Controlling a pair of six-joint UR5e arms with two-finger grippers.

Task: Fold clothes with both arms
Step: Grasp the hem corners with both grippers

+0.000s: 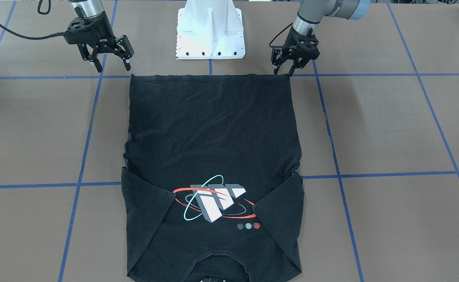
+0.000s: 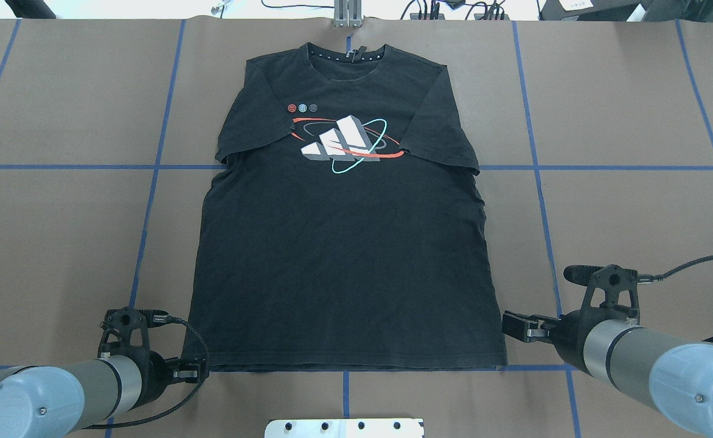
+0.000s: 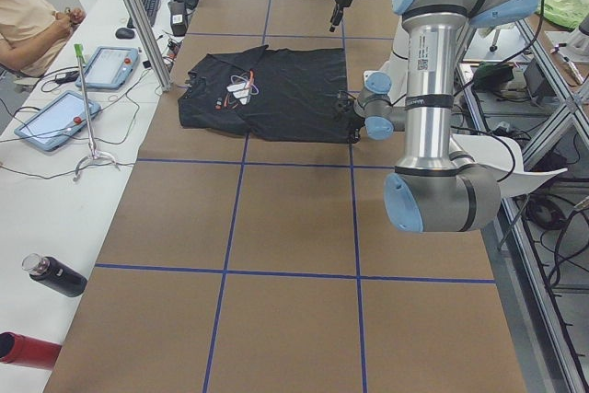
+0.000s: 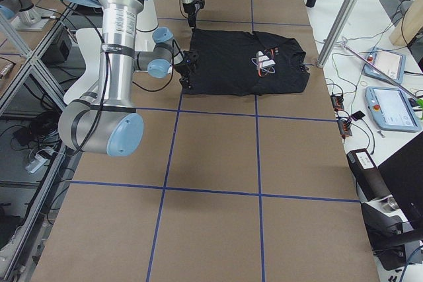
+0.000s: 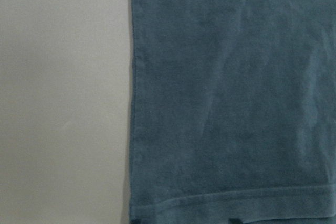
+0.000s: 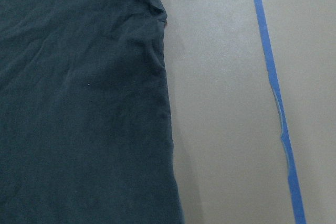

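Between both sets of jaws, black T-shirt lies flat on table, graphic up, hem nearest them; left gripper jaws apart, tips at one hem corner; right gripper jaws apart, just outside the opposite corner

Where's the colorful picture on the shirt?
In the overhead view, the graphic sits on the T-shirt's chest, near the collar, at the table's far side.

The black T-shirt lies flat mid-frame in the overhead view, graphic up, collar toward the top edge, sleeves turned inward. The silver-grey left arm and right arm enter at the bottom corners. The left gripper and right gripper, fingers spread, flank the hem corners.
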